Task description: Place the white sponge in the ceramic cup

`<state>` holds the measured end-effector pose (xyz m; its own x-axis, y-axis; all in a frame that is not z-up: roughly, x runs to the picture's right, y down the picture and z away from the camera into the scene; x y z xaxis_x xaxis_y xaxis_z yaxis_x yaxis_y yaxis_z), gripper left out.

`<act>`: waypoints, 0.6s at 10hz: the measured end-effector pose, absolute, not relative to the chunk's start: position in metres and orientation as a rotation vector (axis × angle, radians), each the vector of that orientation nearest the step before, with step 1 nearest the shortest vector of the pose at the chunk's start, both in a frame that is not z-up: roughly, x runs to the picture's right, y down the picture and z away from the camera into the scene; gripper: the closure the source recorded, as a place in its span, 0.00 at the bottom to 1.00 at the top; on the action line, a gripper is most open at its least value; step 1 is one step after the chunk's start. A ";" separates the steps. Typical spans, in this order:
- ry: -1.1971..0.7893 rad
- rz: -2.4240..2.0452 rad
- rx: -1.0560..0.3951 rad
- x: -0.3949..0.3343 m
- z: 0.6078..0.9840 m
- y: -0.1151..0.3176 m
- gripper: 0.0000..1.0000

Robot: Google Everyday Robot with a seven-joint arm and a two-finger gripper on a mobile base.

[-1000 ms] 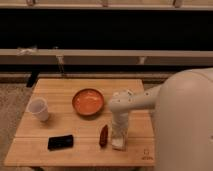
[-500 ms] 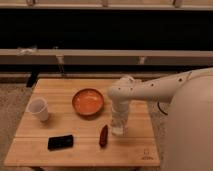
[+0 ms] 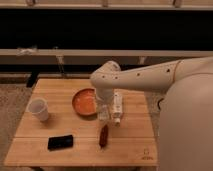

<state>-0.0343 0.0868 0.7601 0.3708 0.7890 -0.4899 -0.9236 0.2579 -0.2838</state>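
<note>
Camera view. Item: white sponge, clamped between the jaws of the gripper, just beside the right rim of the orange bowl. Change: sponge and gripper have shifted left over the last second, so carrying is judged under way. The ceramic cup stands well apart, at the left of the table. Arm: reaches in from the right, elbow raised, forearm pointing down.

The wooden counter had a white cup near its left edge, an orange bowl in the middle, and a long white thing just right of the bowl. Nearer the front lay a flat black thing and a small red-brown thing. The gripper hung low over the counter, between the bowl and the long white thing.
</note>
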 end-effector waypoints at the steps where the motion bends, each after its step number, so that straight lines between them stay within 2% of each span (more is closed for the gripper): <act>1: 0.201 1.121 -0.583 -0.054 0.758 0.074 1.00; 6: -0.159 0.798 -0.619 -0.148 0.738 0.025 1.00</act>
